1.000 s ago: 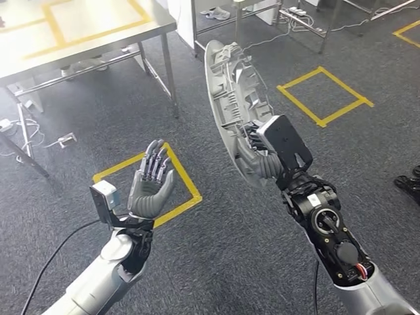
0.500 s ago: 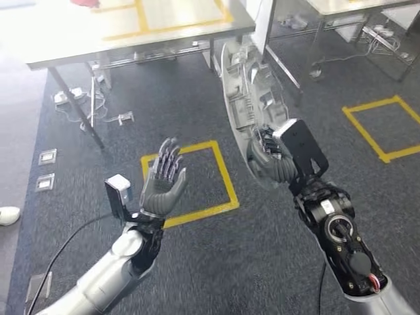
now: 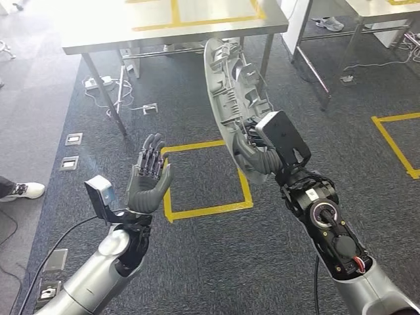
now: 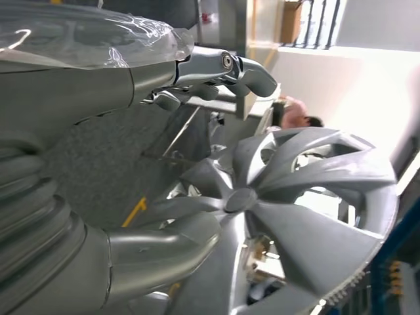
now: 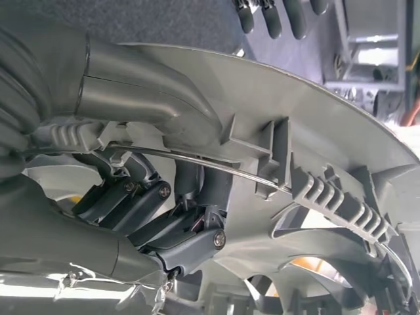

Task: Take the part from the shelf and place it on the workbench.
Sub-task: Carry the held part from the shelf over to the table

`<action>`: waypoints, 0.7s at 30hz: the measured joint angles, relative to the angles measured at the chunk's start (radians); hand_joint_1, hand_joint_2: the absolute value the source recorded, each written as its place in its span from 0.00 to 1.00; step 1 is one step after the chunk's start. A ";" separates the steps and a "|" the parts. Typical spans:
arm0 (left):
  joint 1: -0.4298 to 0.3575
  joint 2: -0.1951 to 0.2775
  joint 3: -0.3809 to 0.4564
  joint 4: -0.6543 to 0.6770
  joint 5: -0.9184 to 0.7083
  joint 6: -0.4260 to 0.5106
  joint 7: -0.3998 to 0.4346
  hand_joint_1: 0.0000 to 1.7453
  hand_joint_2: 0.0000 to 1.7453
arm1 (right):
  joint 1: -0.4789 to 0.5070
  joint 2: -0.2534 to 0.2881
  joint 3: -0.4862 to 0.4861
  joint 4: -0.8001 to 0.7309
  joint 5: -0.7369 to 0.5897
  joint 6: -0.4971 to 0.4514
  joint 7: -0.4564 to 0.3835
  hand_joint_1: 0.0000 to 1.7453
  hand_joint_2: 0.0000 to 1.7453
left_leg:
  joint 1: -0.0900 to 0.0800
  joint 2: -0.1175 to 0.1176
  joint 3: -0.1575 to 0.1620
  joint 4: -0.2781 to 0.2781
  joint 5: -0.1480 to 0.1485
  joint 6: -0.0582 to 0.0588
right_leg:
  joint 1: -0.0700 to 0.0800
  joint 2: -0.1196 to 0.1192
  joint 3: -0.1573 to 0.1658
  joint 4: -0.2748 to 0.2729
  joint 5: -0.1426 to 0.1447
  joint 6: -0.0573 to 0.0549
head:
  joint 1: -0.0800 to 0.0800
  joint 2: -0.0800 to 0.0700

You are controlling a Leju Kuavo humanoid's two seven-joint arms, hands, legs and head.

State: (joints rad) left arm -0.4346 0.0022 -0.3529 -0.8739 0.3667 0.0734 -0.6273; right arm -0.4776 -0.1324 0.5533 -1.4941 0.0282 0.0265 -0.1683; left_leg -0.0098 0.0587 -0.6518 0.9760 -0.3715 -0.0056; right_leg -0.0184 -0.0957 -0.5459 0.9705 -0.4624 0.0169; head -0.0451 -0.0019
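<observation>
The part is a grey plastic wheel cover (image 3: 233,92), held up on edge over the carpet with its ribbed back toward me. My right hand (image 3: 252,152) grips its lower rim, thumb on one face and fingers hooked through the spokes (image 5: 148,203). Its spoked front face (image 4: 297,210) appears in the left wrist view. My left hand (image 3: 147,180) is raised beside it, palm toward the cover, fingers apart and holding nothing. The steel workbench (image 3: 99,36) with yellow tape outlines stands ahead at the top.
A second table (image 3: 376,10) stands at the top right. Yellow tape squares (image 3: 208,177) mark the dark carpet below the hands. Cables and a power strip (image 3: 96,82) lie under the workbench, floor sockets (image 3: 69,151) at the left. A person's shoe (image 3: 29,190) is at the left edge.
The whole view has swung as my body turned: the workbench now lies nearer the centre top. My right hand still holds the cover; both arms keep the same pose.
</observation>
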 joint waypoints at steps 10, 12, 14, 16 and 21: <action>-0.005 -0.006 0.000 0.003 0.002 0.000 -0.004 0.00 1.00 | -0.006 0.000 -0.001 0.016 -0.006 0.000 -0.004 1.00 1.00 | 0.003 -0.057 0.031 -0.030 -0.006 0.041 | -0.001 0.092 -0.145 0.299 -0.121 0.027 | 0.038 0.000; -0.005 -0.007 0.000 0.004 0.006 0.001 -0.004 0.00 1.00 | -0.006 0.000 -0.001 0.020 -0.007 0.000 -0.004 1.00 1.00 | 0.003 -0.069 0.035 -0.024 -0.012 0.040 | -0.001 0.093 -0.112 0.202 -0.046 0.023 | 0.045 0.000; -0.005 -0.008 0.000 0.005 0.012 0.002 -0.004 0.00 1.00 | -0.007 0.000 -0.001 0.024 -0.007 0.001 -0.005 1.00 1.00 | 0.001 -0.078 0.034 -0.016 -0.018 0.034 | 0.000 0.098 -0.058 0.068 0.017 0.015 | 0.054 0.000; -0.004 -0.008 0.000 0.006 0.015 0.004 -0.003 0.00 1.00 | -0.007 0.000 0.000 0.028 -0.007 0.001 -0.007 1.00 1.00 | -0.002 -0.084 0.024 -0.010 -0.018 0.029 | 0.002 0.103 -0.033 0.011 0.026 0.009 | 0.056 0.000; -0.002 -0.006 0.000 0.008 0.018 0.005 -0.002 0.00 1.00 | -0.006 0.000 0.000 0.036 -0.008 0.001 -0.007 1.00 1.00 | -0.001 -0.084 0.022 -0.014 -0.016 0.030 | 0.006 0.105 -0.027 0.000 0.025 0.006 | 0.044 0.000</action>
State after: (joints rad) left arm -0.4367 -0.0034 -0.3532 -0.8663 0.3847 0.0787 -0.6298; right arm -0.4838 -0.1324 0.5534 -1.4584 0.0202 0.0272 -0.1749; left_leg -0.0110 -0.0250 -0.6294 0.9621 -0.3873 0.0246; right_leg -0.0125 0.0095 -0.5725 0.9704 -0.4376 0.0226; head -0.0009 -0.0019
